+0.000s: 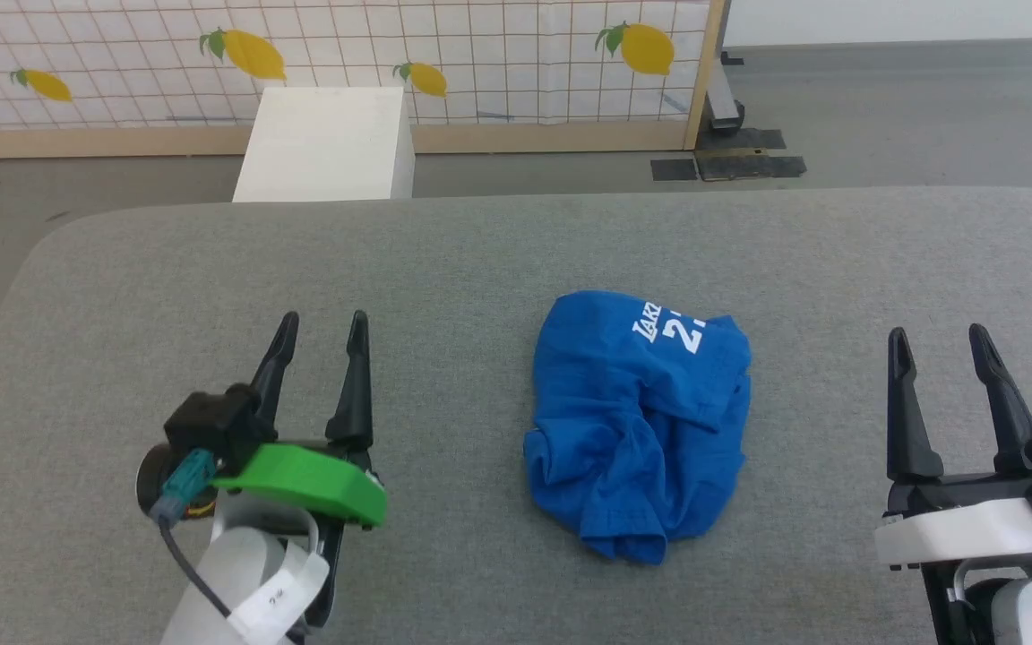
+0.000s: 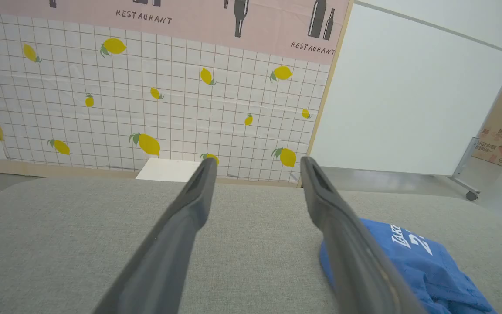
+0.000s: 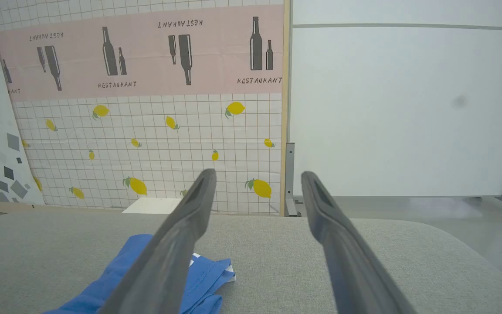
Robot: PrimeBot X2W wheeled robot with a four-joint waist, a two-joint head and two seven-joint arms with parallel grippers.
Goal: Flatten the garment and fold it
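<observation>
Now | both released, nothing held: left tool (image 1: 325,315) and right tool (image 1: 937,330) flank the crumpled blue Lakers shorts (image 1: 637,421), middle of the tabletop (image 1: 480,251) | risk: I pinch several bunched layers, so spreading drags the whole heap.

left gripper (image 1: 324,315): two long black tapered fingers, bright green curved cover (image 1: 314,485) at their base, boxy black block (image 1: 211,419) beside it, teal plug (image 1: 189,475) with dark cable (image 1: 183,560) along white left forearm (image 1: 243,564), white tag (image 1: 276,598) with small dark marking; right gripper (image 1: 937,330): same black fingers, black base, flat white plate (image 1: 973,533), white right forearm (image 1: 1031,614); close up the fingers (image 2: 181,235) look dark grey, smooth, slot near each tip
</observation>
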